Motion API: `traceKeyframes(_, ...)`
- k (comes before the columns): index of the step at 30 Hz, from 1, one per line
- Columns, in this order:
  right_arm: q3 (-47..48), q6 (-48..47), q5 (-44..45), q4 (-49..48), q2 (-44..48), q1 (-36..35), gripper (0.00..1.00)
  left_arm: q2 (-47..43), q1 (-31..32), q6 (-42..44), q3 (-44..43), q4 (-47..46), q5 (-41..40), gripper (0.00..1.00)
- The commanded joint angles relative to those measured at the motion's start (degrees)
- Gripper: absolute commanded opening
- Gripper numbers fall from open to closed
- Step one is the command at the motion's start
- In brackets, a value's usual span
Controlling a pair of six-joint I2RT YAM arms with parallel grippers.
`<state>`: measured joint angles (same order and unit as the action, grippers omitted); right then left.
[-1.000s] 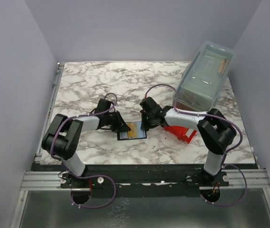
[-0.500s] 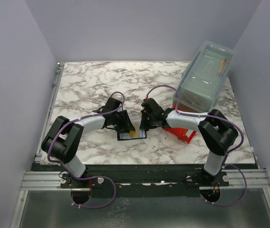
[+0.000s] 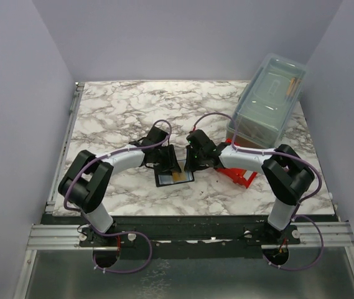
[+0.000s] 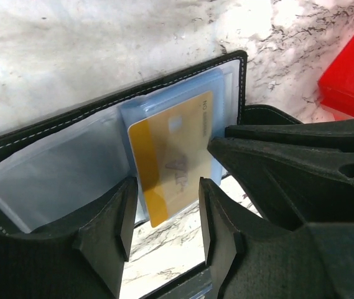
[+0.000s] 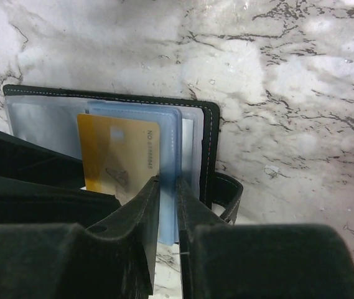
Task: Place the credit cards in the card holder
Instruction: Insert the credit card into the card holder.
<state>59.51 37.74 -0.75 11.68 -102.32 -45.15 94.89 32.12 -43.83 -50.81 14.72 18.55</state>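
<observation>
Marble tabletop (image 3: 102, 112) is running back toward pale walls, with a red bin (image 3: 242, 174) and a clear lidded box (image 3: 267, 103) sitting at the right. The card holder (image 3: 163, 181) is lying open close to the near edge, between the two arms.

Over the last second the left gripper (image 4: 164, 227) has been sliding rightward over the holder and spreading from almost closed to well apart. One orange credit card (image 4: 170, 156) is now lying loose among the pale blue sleeves, with one end poking out toward that gripper. This is suggesting a fresh release: the card is looking only partly seated and is probably needing another push. No other card is showing.

The left fingers (image 4: 111, 233) are standing apart on either side of the card's protruding end, apparently gripping nothing. The right gripper (image 5: 167, 215) has barely been shifting. Its fingers (image 5: 140, 218) are sitting nearly together, pinching the edge of the blue sleeve leaves and seemingly steadying the holder.
</observation>
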Motion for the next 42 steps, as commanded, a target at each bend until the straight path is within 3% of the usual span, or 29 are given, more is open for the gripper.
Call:
traceKeyframes(1,-1.6,0.6,1.9,2.9,1.9,-0.1,0.19,-3.2,-0.1,2.1,-0.5,4.3,-5.1,0.50)
traceKeyframes(8,-2.4,0.9,1.6,2.4,2.7,0.1,0.27,-5.5,-0.9,2.0,-0.5,5.2,-5.2,0.48)
traceKeyframes(11,-2.6,1.2,1.2,1.9,2.8,0.1,0.27,-4.6,-0.9,2.0,-0.9,5.1,-4.5,0.42)
traceKeyframes(18,-2.4,1.4,-0.7,1.0,2.3,0.1,0.27,-1.0,-0.5,0.8,-2.1,2.4,-1.2,0.41)
traceKeyframes(26,-2.3,1.8,-1.6,0.4,2.9,0.1,0.26,0.6,1.7,-1.8,-3.8,-0.9,2.4,0.31)
traceKeyframes(31,-2.5,2.0,-0.8,1.3,4.1,0.1,0.27,-1.5,0.7,-0.4,-1.8,0.6,1.6,0.40)
traceKeyframes(37,-3.0,2.3,-0.4,3.4,6.6,0.2,0.42,-5.0,-2.2,2.3,-0.2,4.9,-0.4,0.45)
traceKeyframes(42,-3.2,2.6,-1.6,2.5,8.1,0.5,0.42,-5.1,-2.3,2.4,-2.1,5.0,3.0,0.26)
